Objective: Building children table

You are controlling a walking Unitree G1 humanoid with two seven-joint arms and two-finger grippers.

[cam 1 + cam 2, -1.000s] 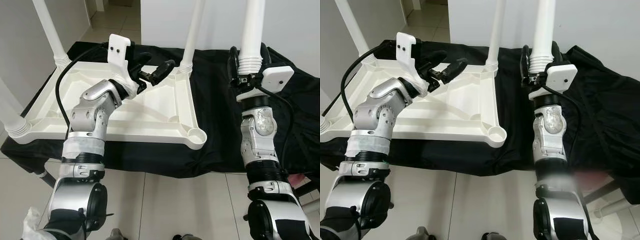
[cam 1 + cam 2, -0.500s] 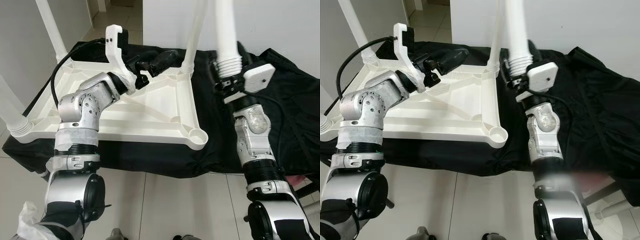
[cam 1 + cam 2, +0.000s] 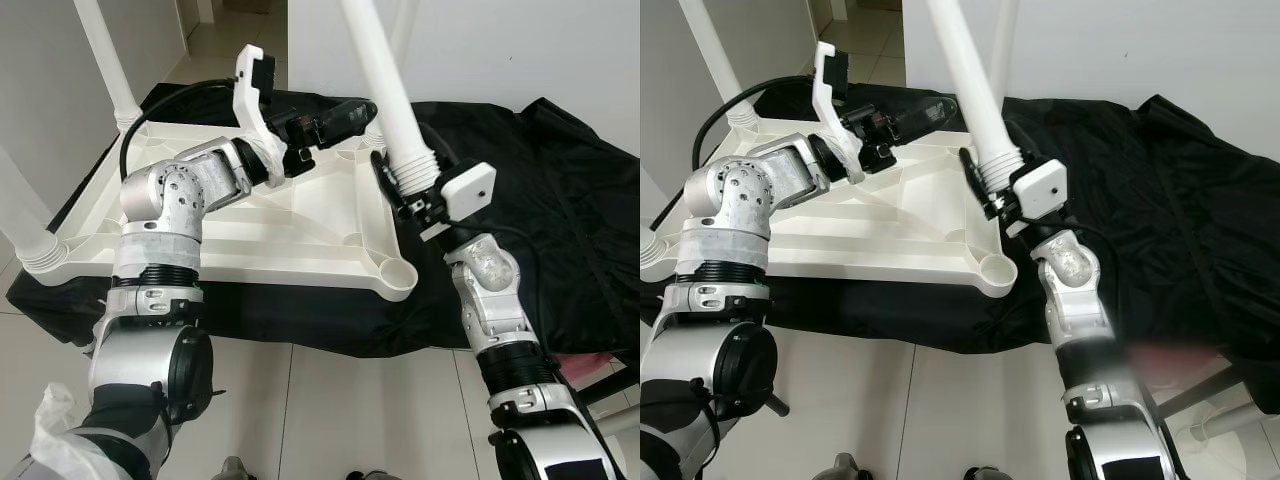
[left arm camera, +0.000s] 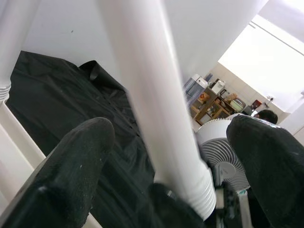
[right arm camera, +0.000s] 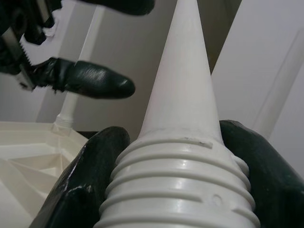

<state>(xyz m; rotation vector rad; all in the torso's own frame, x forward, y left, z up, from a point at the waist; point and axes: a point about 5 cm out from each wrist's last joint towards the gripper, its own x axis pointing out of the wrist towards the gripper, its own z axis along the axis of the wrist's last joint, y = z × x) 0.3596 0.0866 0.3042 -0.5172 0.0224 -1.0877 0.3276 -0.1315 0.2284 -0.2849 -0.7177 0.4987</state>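
Head views: the upturned white tabletop lies on a surface draped in black cloth. The right gripper is clamped on the threaded end of a loose white leg, whose long axis leans toward 11 o'clock. The empty corner socket sits just beside it at 6 o'clock, so the right arm is nearer. The left gripper hovers with its jaws spread, at 10 o'clock from the leg's threads.

Left wrist view: the parted fingers straddle the leg without touching it.

Right wrist view: the fingers squeeze the ribbed thread.
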